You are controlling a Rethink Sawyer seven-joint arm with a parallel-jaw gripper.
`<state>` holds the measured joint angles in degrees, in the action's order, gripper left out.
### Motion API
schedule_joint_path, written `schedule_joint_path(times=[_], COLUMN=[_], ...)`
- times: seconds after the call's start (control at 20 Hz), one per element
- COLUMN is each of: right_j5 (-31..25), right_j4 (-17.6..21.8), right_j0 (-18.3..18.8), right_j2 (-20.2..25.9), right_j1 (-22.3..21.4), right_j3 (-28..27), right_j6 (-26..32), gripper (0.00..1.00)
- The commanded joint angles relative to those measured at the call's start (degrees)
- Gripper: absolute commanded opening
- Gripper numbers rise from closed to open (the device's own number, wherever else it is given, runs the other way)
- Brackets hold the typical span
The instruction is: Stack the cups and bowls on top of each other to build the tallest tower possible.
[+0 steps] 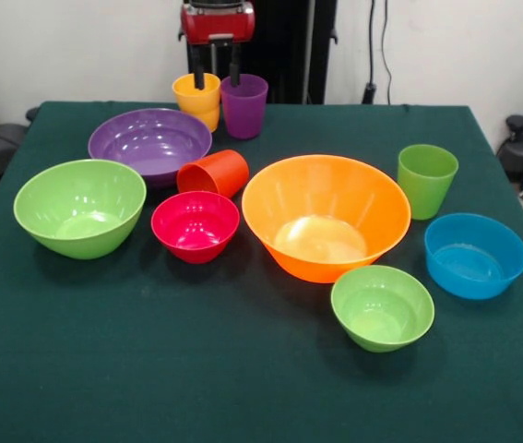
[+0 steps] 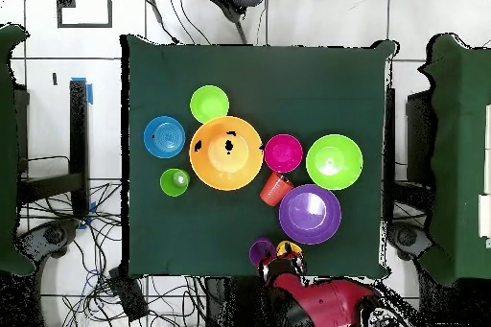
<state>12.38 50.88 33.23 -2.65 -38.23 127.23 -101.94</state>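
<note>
We see the yellow cup [image 1: 196, 98] and purple cup [image 1: 243, 104] upright, side by side at the surface's [image 1: 243, 388] robot-side edge. The tool [image 1: 217, 74] stands just above them, one finger dipping into each, spread open, gripping nothing. Both are glossy tumblers.

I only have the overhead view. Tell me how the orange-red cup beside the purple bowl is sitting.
Observer: The orange-red cup lies on its side, its mouth facing the large green bowl.
Operator: Now report the gripper.
Observer: The gripper is open, with one finger down at the yellow cup and the other at the purple cup.
</note>
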Motion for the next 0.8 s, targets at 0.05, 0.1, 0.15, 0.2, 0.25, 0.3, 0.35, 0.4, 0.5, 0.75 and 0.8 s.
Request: schedule_joint_path(times=[0.05, 0.1, 0.15, 0.2, 0.25, 0.3, 0.35, 0.4, 0.5, 0.75, 0.8], right_j5=[-7.6, -7.8, -8.0, -8.5, -9.6, -10.5, -11.6, -12.0, -12.6, -13.3, -13.3], right_j4=[2.5, 2.5, 2.4, 2.3, 1.8, 1.5, 0.9, 0.8, 0.7, 1.0, 1.1], right_j0=[-0.6, -0.4, -0.3, 0.1, 0.6, 1.1, 1.3, 1.5, 1.6, 1.7, 1.8], right_j2=[6.0, 6.1, 6.4, 6.8, 7.5, 8.0, 8.5, 8.8, 8.9, 9.0, 9.1], right_j1=[3.3, 3.4, 3.4, 3.5, 3.4, 3.4, 3.2, 3.1, 3.3, 3.5, 3.5], right_j3=[-5.3, -5.4, -5.3, -5.2, -4.7, -4.6, -4.4, -4.4, -4.4, -4.5, -4.5], right_j6=[-1.4, -1.3, -1.4, -1.3, -1.2, -1.0, -0.8, -0.7, -0.6, -0.9, -1.0], gripper=[1.0, 1.0, 1.0, 1.0, 1.0, 1.0, 1.0, 1.0, 1.0, 1.0, 1.0])
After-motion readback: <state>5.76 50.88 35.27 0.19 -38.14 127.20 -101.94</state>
